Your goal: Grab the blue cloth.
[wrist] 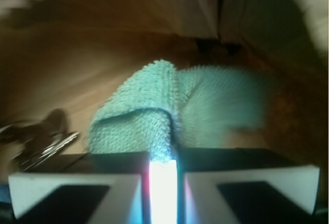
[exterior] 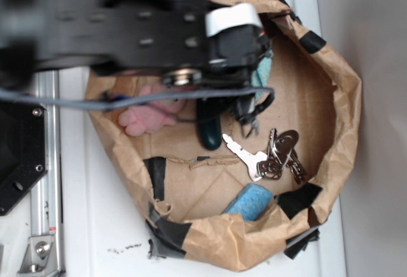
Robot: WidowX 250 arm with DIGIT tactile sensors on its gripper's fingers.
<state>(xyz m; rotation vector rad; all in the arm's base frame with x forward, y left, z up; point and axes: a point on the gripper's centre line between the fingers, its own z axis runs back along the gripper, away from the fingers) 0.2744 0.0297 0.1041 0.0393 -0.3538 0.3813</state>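
You are looking at a teal-blue terry cloth [wrist: 154, 116] showing its looped weave, lying against tan-brown crumpled paper [exterior: 331, 99] patched with black tape [exterior: 156, 176]. The pincer [wrist: 163, 172] is showing black with white fronts. A pink plush bunny [exterior: 149, 117], a dark green pickle shape [exterior: 208, 131], silver keys [exterior: 273, 155] and a bright-blue sponge [exterior: 249, 202] are sitting inside, over a white counter [exterior: 108, 226].
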